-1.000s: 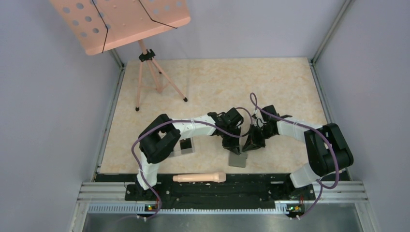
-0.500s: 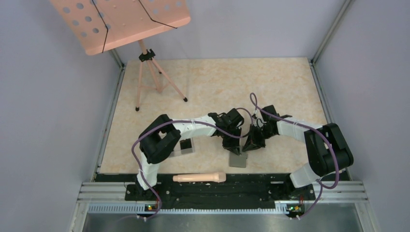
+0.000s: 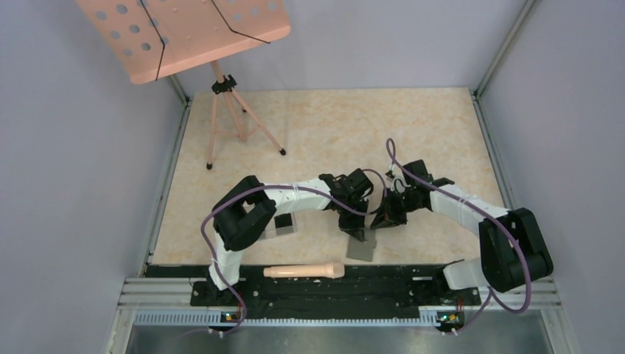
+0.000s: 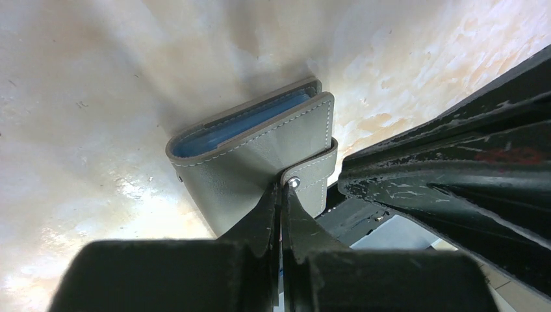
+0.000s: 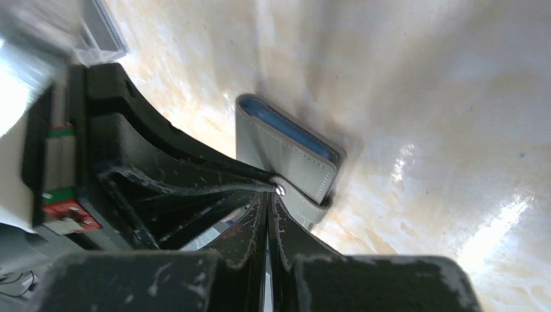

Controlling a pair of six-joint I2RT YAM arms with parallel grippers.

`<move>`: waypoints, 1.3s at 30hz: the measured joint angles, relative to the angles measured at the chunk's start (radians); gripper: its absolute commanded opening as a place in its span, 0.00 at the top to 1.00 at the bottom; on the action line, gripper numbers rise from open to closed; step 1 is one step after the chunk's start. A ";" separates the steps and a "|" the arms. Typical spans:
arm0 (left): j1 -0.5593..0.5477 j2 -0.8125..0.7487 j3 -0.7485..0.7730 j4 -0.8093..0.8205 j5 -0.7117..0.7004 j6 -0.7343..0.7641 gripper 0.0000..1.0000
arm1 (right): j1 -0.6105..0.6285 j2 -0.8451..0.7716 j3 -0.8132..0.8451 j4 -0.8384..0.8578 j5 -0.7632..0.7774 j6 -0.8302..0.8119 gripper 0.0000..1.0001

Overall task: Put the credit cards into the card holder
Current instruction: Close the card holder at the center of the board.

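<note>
The right arm's elbow had swung out toward the right edge of the tabletop (image 3: pixel 332 125) since a second before, and the wallet (image 3: pixel 360 249) lay slightly nearer the front. One wallet, folded, rested between the arms. The left pincer (image 4: pixel 281 192) and right pincer (image 5: pixel 268 195), both fully closed, met at its single snap tab (image 4: pixel 316 172). One clear box (image 3: pixel 284 224) with something dark inside, one peach-coloured flashlight (image 3: pixel 304 271) and one music stand (image 3: pixel 184 33) stood apart.
</note>
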State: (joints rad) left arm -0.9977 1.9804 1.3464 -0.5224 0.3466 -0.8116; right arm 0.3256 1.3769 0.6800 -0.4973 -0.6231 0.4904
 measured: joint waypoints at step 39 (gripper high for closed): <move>-0.032 0.041 0.075 -0.108 -0.066 -0.004 1.00 | 0.087 0.032 -0.111 0.005 0.056 0.110 1.00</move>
State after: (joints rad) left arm -1.0298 2.0212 1.4216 -0.6300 0.2806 -0.8154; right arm 0.4126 1.4094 0.5694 -0.4923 -0.5674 0.6006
